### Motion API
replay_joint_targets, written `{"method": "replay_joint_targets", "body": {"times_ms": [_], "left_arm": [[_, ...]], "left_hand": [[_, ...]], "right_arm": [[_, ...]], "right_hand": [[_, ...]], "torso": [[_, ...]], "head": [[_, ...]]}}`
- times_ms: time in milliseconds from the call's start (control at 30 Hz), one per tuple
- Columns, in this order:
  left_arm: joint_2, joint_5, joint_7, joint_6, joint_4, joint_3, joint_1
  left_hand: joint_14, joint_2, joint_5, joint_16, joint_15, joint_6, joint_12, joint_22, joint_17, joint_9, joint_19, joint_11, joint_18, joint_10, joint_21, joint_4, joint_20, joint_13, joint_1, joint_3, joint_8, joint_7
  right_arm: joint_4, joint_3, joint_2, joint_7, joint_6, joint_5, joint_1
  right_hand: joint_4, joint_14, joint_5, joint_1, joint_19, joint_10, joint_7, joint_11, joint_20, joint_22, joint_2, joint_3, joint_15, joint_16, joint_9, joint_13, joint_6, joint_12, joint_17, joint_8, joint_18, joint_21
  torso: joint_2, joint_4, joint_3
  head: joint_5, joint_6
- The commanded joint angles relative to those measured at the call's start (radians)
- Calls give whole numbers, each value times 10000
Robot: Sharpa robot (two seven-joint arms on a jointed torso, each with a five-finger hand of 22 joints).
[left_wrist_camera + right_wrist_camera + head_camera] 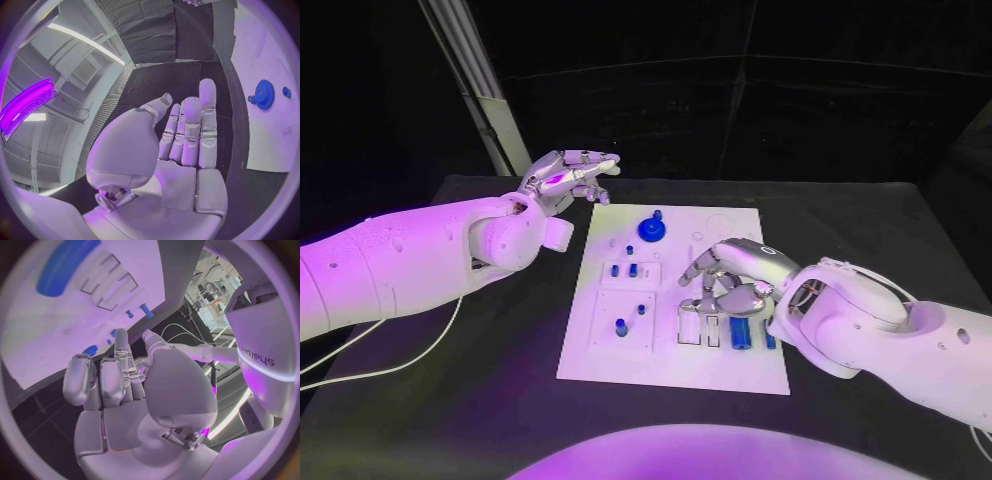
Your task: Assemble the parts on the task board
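The white task board lies in the middle of the table. A blue gear stands near its far edge, with small blue pegs below it. Two blue blocks lie at the board's right side beside two empty slots. My right hand hovers over the board just beyond those slots, its fingers bent down and nothing showing in its palm. A long blue block and the slots lie on its near side. My left hand hangs off the board's far left corner, fingers stretched out and holding nothing.
A white cable trails over the table on the left under my left arm. A pale slanted post rises behind the table's far left corner. Black tabletop runs to the right of the board.
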Motion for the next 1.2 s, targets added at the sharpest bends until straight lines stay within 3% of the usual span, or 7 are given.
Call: {"method": "replay_joint_targets", "body": {"times_ms": [33,133,267,567,667,867,1200], "left_arm": [[-46,25,38,97,78,-65,13],[-84,25,37,69,90,-139,12],[-104,26,54,47,78,-188,11],[-129,26,69,67,102,-217,3],[-143,26,68,74,115,-220,-1],[-145,26,72,84,128,-222,-4],[-129,26,69,101,119,-223,-9]], "left_hand": [[-74,74,38,-66,15,-90,63,-10,-9,-8,-44,-18,135,-68,-69,-66,16,-9,-12,8,56,8],[-81,66,35,-71,16,-93,68,-14,-28,-8,-43,-15,134,-73,-73,-62,17,-11,-22,-1,59,11],[-84,63,35,-72,17,-95,69,-16,-34,-8,-43,-14,134,-76,-75,-61,17,-12,-26,-4,59,12],[-84,62,35,-71,17,-96,70,-17,-32,-8,-43,-13,134,-77,-76,-61,17,-13,-28,-5,60,12],[-86,62,34,-66,20,-98,80,-24,-35,-8,-41,-10,133,-80,-83,-50,20,-15,-46,-15,67,15],[-86,63,34,-66,20,-98,81,-25,-36,-8,-40,-10,133,-81,-83,-49,20,-16,-47,-16,67,15],[-87,65,34,-61,23,-100,91,-32,-37,-7,-38,-8,132,-85,-90,-35,22,-18,-68,-26,73,17]], "right_arm": [[262,32,-588,-1593,-413,1239,-2],[398,45,-1079,-2033,-364,1282,-6],[385,49,-1419,-2471,-208,1307,-18],[549,48,-1509,-3589,195,805,-336],[577,47,-1438,-4082,433,712,-425],[572,46,-1229,-4379,746,727,-524],[439,40,-955,-4460,1182,714,-639]], "right_hand": [[448,424,-104,-424,317,443,-42,-56,-59,560,45,-540,-114,491,-3,2221,2,1972,826,102,-240,401],[487,453,-365,-319,455,387,-72,-64,-98,882,230,-1120,-81,851,-8,4658,-15,3962,1420,260,-294,634],[514,407,-434,-153,376,34,-60,-58,-47,868,303,-1696,-89,898,10,5520,-5,4537,1479,512,-288,625],[527,540,-507,-324,693,680,-85,-53,-23,1400,637,-2396,-93,1361,49,8516,-110,6929,2419,943,-413,975],[540,547,-541,-466,736,741,-94,-56,-23,1477,616,-2550,-95,1411,80,8894,-129,7207,2525,1045,-431,1025],[541,552,-507,-478,744,762,-102,-59,-21,1498,584,-2607,-94,1436,106,9070,-124,7328,2581,1117,-435,1038],[549,565,-529,-606,765,795,-142,-86,-30,1547,588,-2694,-112,1491,195,9335,-52,7499,2702,1297,-445,1068]], "torso": [[-43,-130,42],[-67,-212,85],[-89,-275,88],[-88,-240,103],[-92,-236,69],[-76,-263,89],[-77,-258,73]], "head": [[-245,98],[-338,132],[-435,166],[-708,263],[-828,229],[-790,219],[-814,160]]}}
